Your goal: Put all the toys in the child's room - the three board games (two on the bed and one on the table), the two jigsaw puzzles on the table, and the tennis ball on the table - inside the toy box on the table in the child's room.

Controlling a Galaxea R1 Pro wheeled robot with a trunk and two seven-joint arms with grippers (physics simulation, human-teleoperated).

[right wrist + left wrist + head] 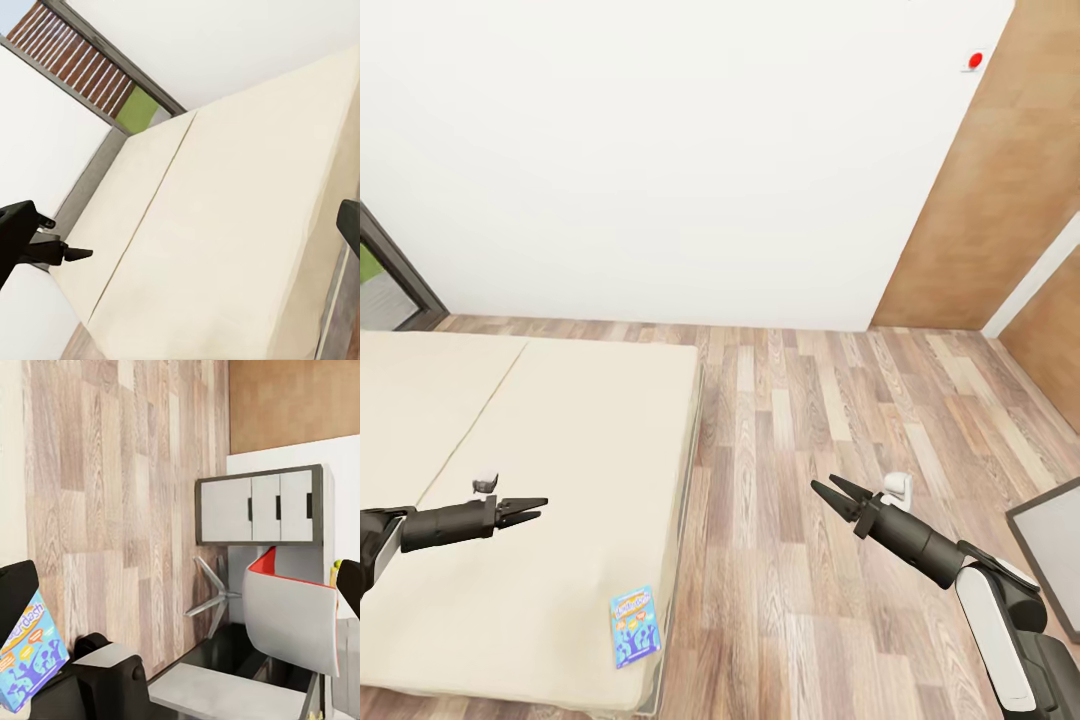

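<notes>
A small, mostly blue board game (pixel 635 625) lies flat on the beige bed (pixel 560 450), close to the mattress's near right edge. In the left wrist view the same board game (pixel 26 660) sits beside one finger. My left gripper (pixel 535 508) hovers open over the bed, up and to the left of the game, holding nothing. My right gripper (pixel 828 487) hangs open and empty over the wood floor to the right of the bed. The right wrist view looks across the bare mattress (pixel 225 210). The toy box and jigsaw puzzles are not clearly in view.
A grey, dark-framed furniture top (pixel 1050 545) juts in at the right edge. Wood-plank floor (pixel 810 420) runs between it and the bed. The left wrist view shows a grey three-door cabinet (pixel 259 506) and a grey chair with a red rim (pixel 292 619). A dark-framed window (pixel 385 285) is at the left.
</notes>
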